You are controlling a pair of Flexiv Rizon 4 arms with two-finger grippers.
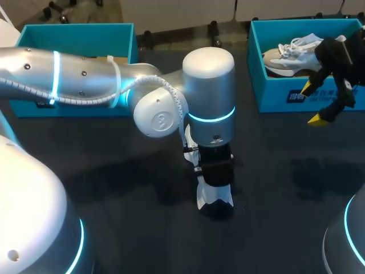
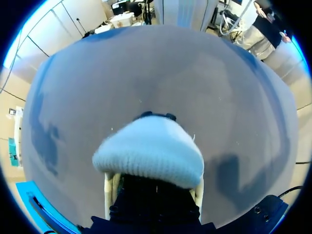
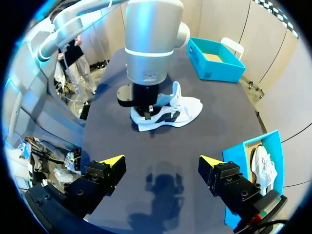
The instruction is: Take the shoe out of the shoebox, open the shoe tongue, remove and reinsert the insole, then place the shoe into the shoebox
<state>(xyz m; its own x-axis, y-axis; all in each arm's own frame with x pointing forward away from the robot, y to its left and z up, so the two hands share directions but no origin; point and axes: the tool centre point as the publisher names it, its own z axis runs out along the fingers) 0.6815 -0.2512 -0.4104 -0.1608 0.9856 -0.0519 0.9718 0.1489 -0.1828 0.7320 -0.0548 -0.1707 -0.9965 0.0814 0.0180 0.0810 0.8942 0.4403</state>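
A white and black shoe (image 1: 215, 201) (image 3: 170, 111) lies on the dark table at mid-front. My left gripper (image 1: 214, 188) (image 3: 142, 101) points straight down onto it at the heel end. In the left wrist view a white knitted part of the shoe (image 2: 148, 153) covers that gripper's fingertips, so what they touch is hidden. My right gripper (image 1: 312, 104) (image 3: 161, 161) hangs open in the air by the front wall of the right blue shoebox (image 1: 285, 94) (image 3: 243, 151), with nothing between its fingers.
A second pale shoe (image 1: 291, 54) (image 3: 262, 163) lies in the right shoebox. Another blue box (image 1: 74, 40) (image 3: 214, 61) stands at the back left, partly behind my left arm. Bare dark tabletop lies between the shoe and the right box.
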